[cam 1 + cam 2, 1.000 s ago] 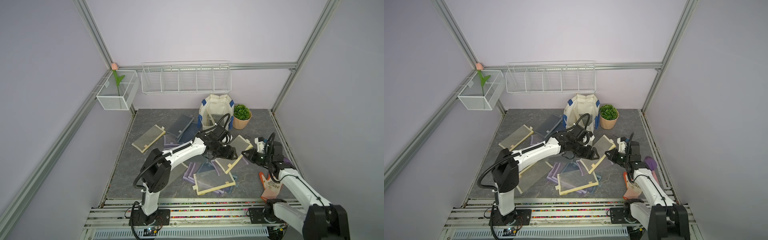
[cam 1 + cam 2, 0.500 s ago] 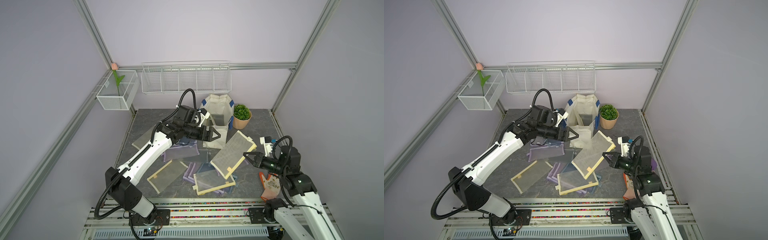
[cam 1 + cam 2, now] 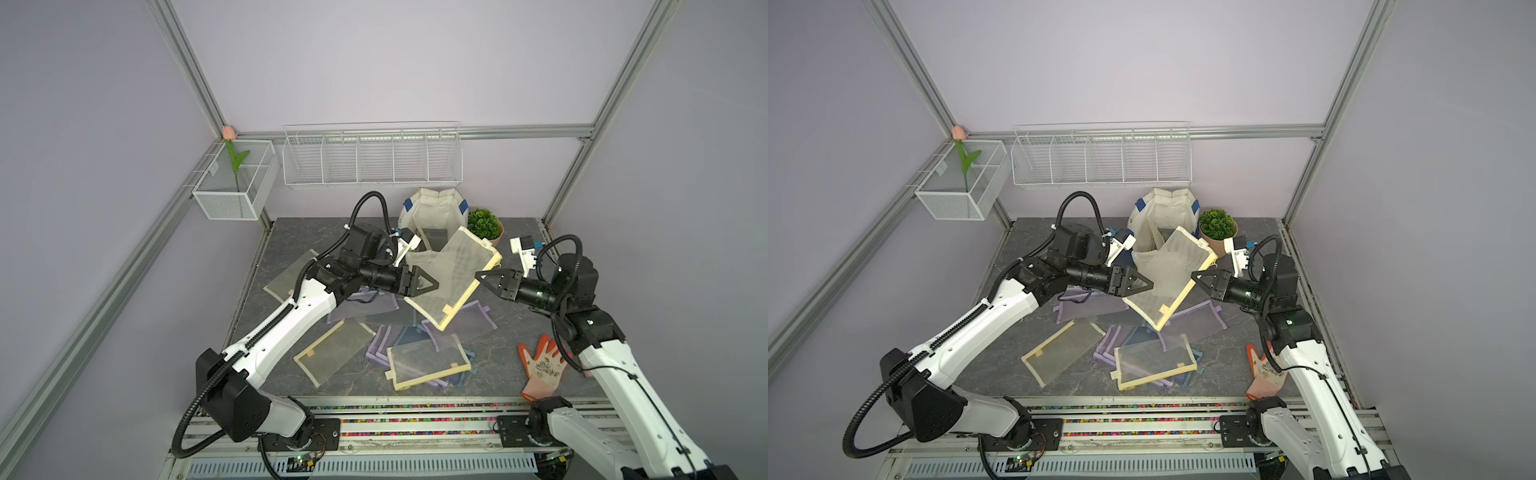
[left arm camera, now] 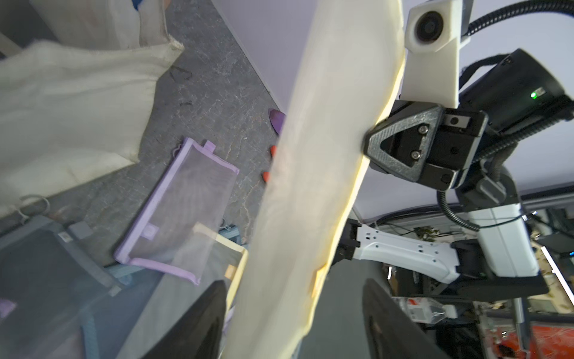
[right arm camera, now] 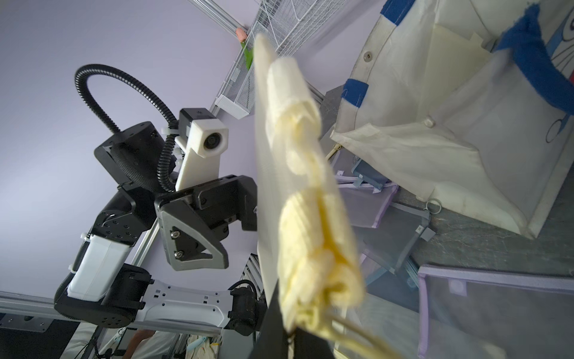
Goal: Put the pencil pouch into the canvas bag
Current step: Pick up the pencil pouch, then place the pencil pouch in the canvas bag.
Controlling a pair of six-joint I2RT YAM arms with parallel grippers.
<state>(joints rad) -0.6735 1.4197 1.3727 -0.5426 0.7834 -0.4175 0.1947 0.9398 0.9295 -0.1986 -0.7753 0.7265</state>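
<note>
The pencil pouch [image 3: 453, 282] [image 3: 1171, 274], pale mesh with a yellow zip edge, hangs tilted in the air in front of the canvas bag [image 3: 434, 212] [image 3: 1163, 212]. My right gripper [image 3: 478, 274] [image 3: 1194, 274] [image 5: 292, 335] is shut on the pouch's bunched yellow edge [image 5: 310, 217]. My left gripper [image 3: 432, 286] [image 3: 1148, 284] [image 4: 292, 326] is open around the opposite edge [image 4: 326, 155], with one finger clear of the cloth. The off-white bag [image 5: 450, 124] [image 4: 62, 102] stands open at the back, its front wall slumped forward.
Several other mesh pouches [image 3: 428, 365] lie scattered on the grey tabletop below the arms. An orange glove [image 3: 540, 365] lies at the right front. A potted plant [image 3: 484, 224] stands right of the bag. A wire basket [image 3: 372, 160] hangs on the back wall.
My right gripper has lifted the pouch off the pile and carried it up toward the bag. My left arm has risen from the pile to the pouch's other edge, jaws narrowing.
</note>
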